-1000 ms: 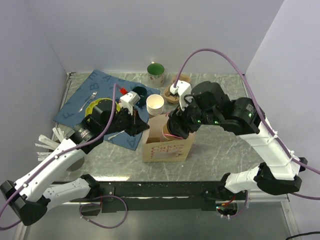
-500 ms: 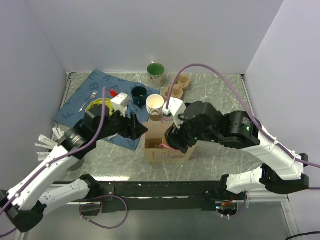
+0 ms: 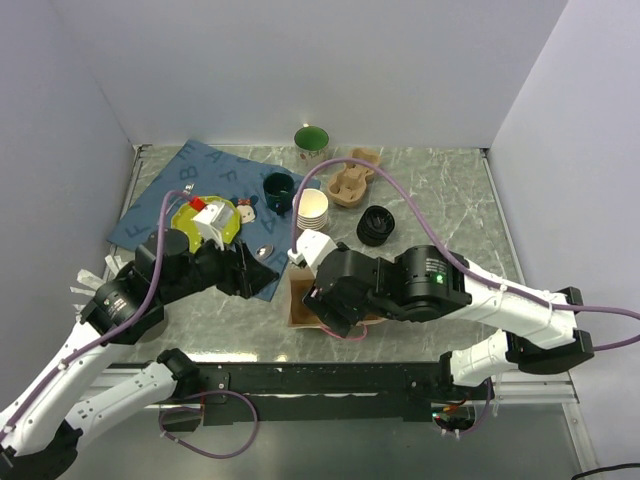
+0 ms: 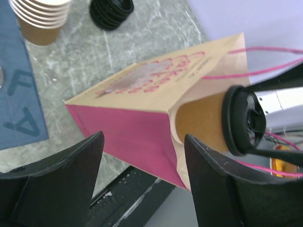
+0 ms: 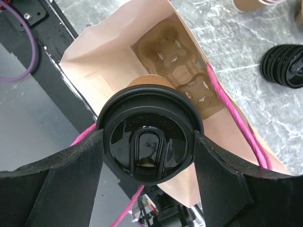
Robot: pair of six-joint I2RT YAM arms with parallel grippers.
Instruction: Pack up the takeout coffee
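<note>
The takeout coffee point(image 5: 149, 142), a brown paper cup with a black sip lid, hangs over the mouth of the open kraft paper bag point(image 5: 109, 61). My right gripper point(image 5: 149, 135) is shut on it, one finger pressed on each side of the lid. A cardboard cup carrier point(image 5: 175, 71) lies at the bottom of the bag. In the left wrist view the coffee point(image 4: 203, 118) shows at the bag's point(image 4: 156, 85) opening. My left gripper point(image 4: 144, 137) is open and holds nothing, a short way left of the bag point(image 3: 298, 300). From above, my right arm hides the cup.
Behind the bag stand a stack of lidless paper cups point(image 3: 312, 208), a stack of black lids point(image 3: 376, 225), spare cup carriers point(image 3: 352, 183), a green mug point(image 3: 312, 147) and a dark cup point(image 3: 278, 186). A blue mat point(image 3: 190, 185) lies at the back left.
My left gripper has let go of the bag's edge, opened and drawn back to the left. My right arm has swung toward the near side with the coffee, over the bag.
</note>
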